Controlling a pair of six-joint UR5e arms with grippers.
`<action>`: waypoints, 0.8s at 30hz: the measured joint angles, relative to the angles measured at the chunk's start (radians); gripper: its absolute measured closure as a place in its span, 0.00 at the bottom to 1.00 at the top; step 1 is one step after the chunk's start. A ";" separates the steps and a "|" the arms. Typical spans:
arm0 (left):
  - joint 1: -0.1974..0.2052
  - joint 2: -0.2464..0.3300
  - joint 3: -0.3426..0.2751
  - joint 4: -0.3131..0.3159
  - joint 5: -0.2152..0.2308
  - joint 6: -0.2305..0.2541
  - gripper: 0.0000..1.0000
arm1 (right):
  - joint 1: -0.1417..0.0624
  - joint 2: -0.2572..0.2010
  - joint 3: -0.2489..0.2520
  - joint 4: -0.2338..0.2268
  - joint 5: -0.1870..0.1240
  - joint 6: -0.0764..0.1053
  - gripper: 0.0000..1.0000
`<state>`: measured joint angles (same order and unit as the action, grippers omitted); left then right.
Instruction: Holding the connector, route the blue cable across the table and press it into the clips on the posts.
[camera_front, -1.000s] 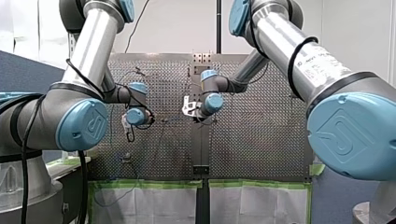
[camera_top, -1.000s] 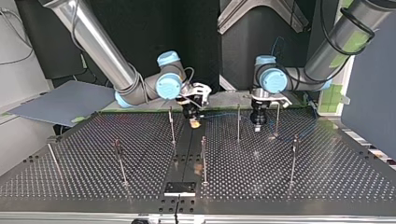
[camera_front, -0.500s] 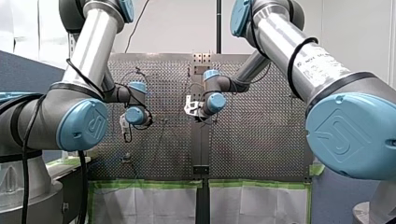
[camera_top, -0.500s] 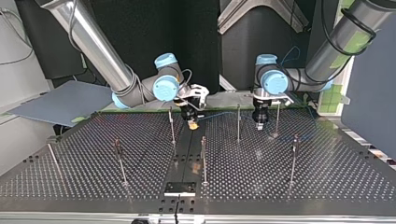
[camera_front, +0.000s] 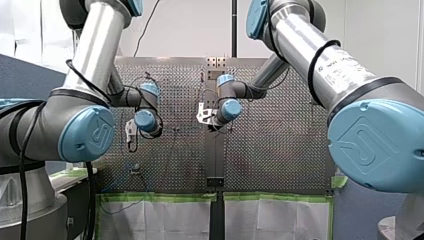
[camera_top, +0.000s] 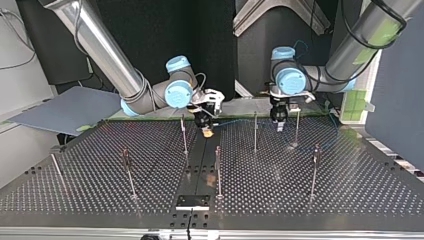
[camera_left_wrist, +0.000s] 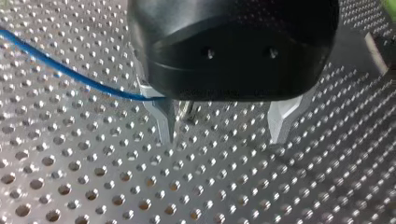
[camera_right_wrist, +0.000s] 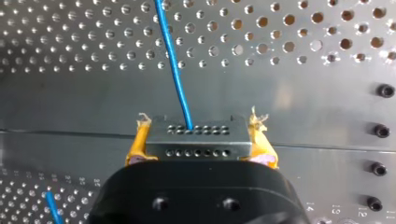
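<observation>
The right gripper (camera_right_wrist: 200, 137) is clamped on the connector (camera_right_wrist: 196, 150); the left gripper (camera_left_wrist: 223, 135) is open and empty.

In the top view, nearest the camera, thin posts (camera_top: 218, 170) stand upright on the perforated table (camera_top: 90, 195), with more of them further back. Near the table's far edge the right gripper hangs over the dark middle strip (camera_top: 200, 165), just beside a post. Its yellow pads (camera_right_wrist: 137, 144) press both sides of the dark, hole-dotted connector. The blue cable (camera_right_wrist: 173, 60) leaves the connector's outer face and runs away over the table. At the view's right the left gripper hangs between two far posts, its metal fingers (camera_left_wrist: 163, 119) spread wide with nothing between them. The cable reaches one finger; whether it touches cannot be told.
</observation>
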<state>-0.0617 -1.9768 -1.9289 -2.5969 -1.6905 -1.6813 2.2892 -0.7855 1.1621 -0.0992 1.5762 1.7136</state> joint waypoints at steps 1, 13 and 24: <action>-0.003 0.008 -0.008 -0.008 0.000 -0.005 0.02 | 0.000 0.000 0.000 0.002 0.000 0.000 1.00; -0.096 0.114 -0.086 -0.067 -0.077 -0.019 0.02 | 0.009 0.000 0.001 0.029 -0.001 -0.008 1.00; -0.195 0.138 -0.110 -0.065 -0.152 -0.020 0.02 | 0.007 0.000 0.002 0.033 0.000 -0.008 1.00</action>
<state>-0.2563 -1.8386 -2.0391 -2.6616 -1.8424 -1.7011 2.2961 -0.7860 1.1637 -0.0667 1.5764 1.7052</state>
